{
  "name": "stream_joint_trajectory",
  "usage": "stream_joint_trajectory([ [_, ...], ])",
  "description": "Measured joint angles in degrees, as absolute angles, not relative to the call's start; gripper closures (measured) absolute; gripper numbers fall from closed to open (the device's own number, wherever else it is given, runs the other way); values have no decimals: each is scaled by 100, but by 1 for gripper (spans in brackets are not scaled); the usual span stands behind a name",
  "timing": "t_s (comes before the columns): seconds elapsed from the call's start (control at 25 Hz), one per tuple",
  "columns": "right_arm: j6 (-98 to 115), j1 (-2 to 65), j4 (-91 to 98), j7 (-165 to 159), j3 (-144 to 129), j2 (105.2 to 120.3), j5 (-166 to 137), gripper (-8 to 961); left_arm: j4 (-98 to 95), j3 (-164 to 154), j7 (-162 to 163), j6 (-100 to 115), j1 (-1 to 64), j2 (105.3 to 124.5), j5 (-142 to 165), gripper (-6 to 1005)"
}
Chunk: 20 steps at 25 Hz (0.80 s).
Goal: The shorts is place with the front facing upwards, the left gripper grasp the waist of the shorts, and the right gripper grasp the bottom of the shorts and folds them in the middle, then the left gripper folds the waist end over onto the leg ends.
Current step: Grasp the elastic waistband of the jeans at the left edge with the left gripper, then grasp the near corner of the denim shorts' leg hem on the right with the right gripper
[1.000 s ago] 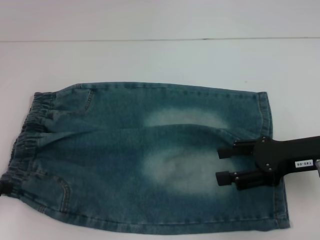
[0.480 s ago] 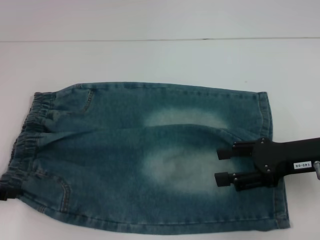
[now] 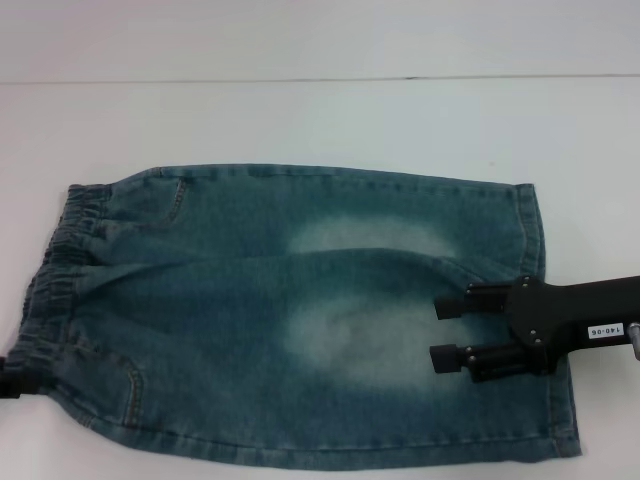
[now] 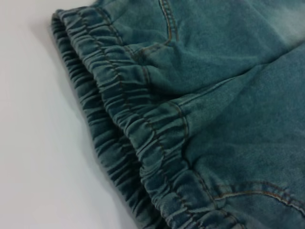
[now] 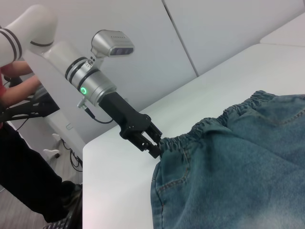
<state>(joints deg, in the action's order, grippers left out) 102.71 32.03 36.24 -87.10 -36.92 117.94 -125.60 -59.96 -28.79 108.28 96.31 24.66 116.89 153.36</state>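
Observation:
Blue denim shorts [image 3: 300,310] lie flat on the white table, unfolded, with both legs side by side. The elastic waist [image 3: 55,270] is at the left and the leg ends [image 3: 545,330] at the right. My right gripper [image 3: 447,331] is over the leg end, open, pointing toward the waist with nothing between its fingers. Only a sliver of my left gripper [image 3: 6,384] shows at the near corner of the waist. The right wrist view shows the left gripper [image 5: 153,148] with its tip against the waistband corner [image 5: 174,143]. The left wrist view shows the gathered waistband [image 4: 143,129] close up.
The white table [image 3: 320,120] runs around the shorts, and its far edge meets a white wall. In the right wrist view, a person in dark clothes [image 5: 19,157] and cables stand beyond the table's left end.
The left gripper's black tip has slid slightly to the right at the waist corner. The right gripper and the shorts have hardly moved.

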Motion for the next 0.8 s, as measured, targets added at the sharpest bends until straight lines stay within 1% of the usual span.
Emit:
stream_joint_trajectory([
  [0.04, 10268, 3200, 3624, -8708, -3691, 11794, -12560, 97, -5994, -2879, 10826, 9643, 2474, 11691, 15336, 319],
  [0.16, 10263, 3197, 3623, -8703, -3691, 11794, -12560, 97, -5936, -2883, 10815, 9800, 2530, 11681, 15363, 564],
  [0.36, 10264, 3231, 3580, -8701, -3691, 11794, -12552, 96, -6031, -2906, 10838, 10021, 2579, 11687, 15321, 800],
  [0.52, 10280, 3277, 3570, -8736, -3687, 11788, -12539, 96, -6059, -2879, 10858, 10225, 2651, 11677, 15245, 916],
  [0.6, 10296, 3319, 3582, -8860, -3669, 11758, -12534, 97, -6069, -2877, 10898, 10298, 2700, 11675, 15213, 974],
  [0.64, 10297, 3346, 3599, -8970, -3662, 11728, -12533, 97, -6069, -2876, 10919, 10341, 2731, 11674, 15192, 974],
  [0.72, 10314, 3430, 3628, -9357, -3680, 11625, -12548, 97, -6071, -2871, 10983, 10414, 2795, 11666, 15155, 974],
  [0.8, 10345, 3541, 3639, -9778, -3743, 11457, -12646, 97, -6073, -2868, 11078, 10467, 2867, 11655, 15137, 974],
])
